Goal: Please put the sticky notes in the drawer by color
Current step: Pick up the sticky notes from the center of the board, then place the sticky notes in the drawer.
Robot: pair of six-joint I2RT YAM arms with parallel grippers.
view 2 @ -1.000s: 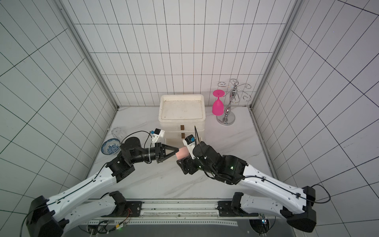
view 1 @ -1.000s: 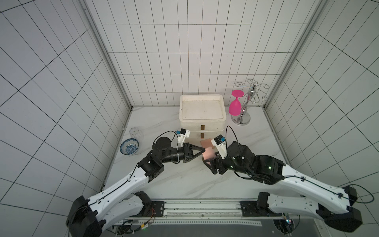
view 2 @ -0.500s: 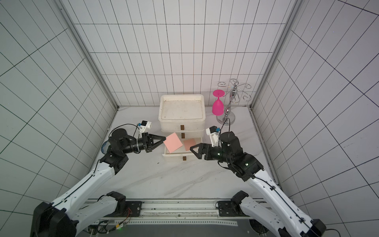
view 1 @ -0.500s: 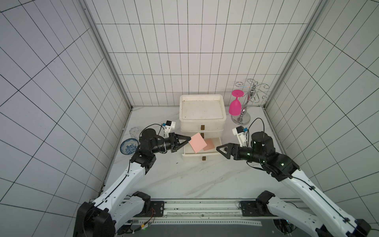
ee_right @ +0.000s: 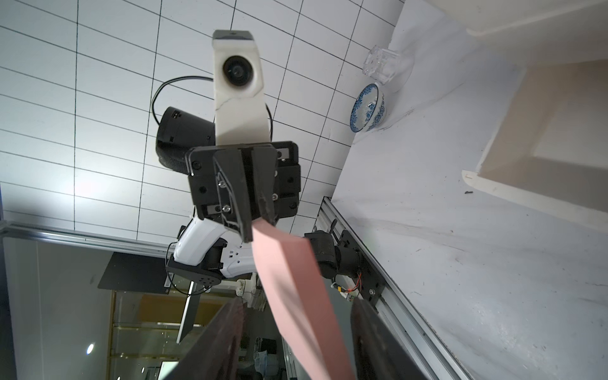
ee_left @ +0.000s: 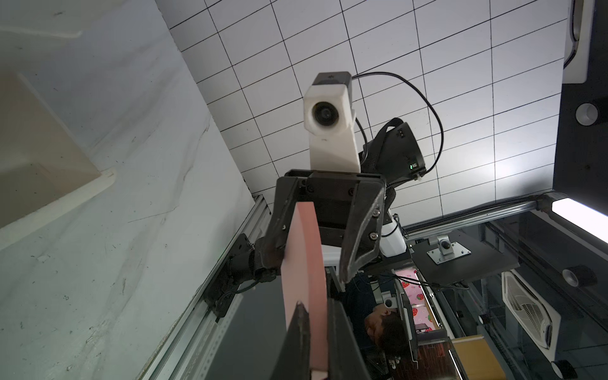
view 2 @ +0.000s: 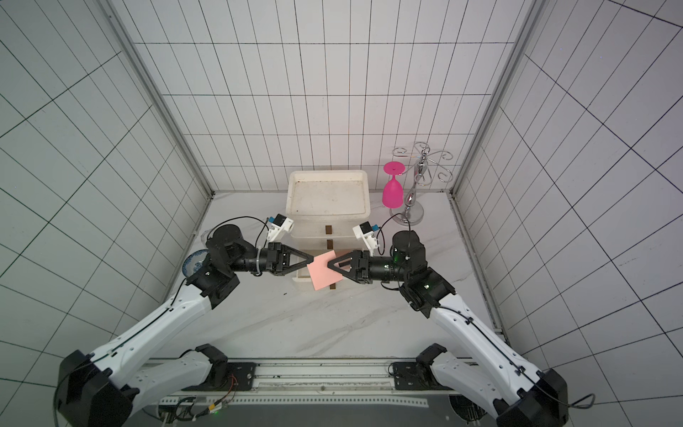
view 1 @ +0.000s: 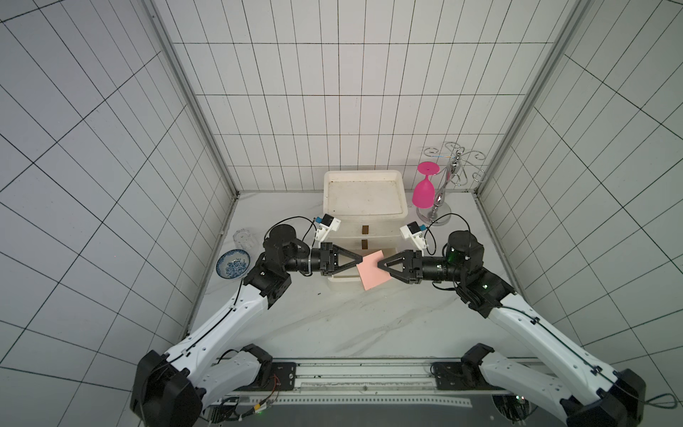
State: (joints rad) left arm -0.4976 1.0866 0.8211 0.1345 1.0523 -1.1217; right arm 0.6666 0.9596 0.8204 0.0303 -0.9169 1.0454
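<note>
My left end effector [view 1: 357,263] stays clenched on one edge of a salmon-pink sticky pad [view 1: 374,278], holding it in the air over the drawer chest's [view 1: 380,227] pulled-out bottom drawer [view 1: 342,285]. My right end effector [view 1: 379,265], well apart a moment ago, now straddles the opposite edge, unclamped. I judge this a handover from left to right before the drop.

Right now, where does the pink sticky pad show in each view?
Top view: centre, pink sticky pad in front of the drawer chest.
Top view: pad at the same spot.
Left wrist: pad edge-on, clamped in the left gripper.
Right wrist: pad a long strip reaching out from the left gripper.
Shared landmark: the cream drawer chest, in all four.
</note>
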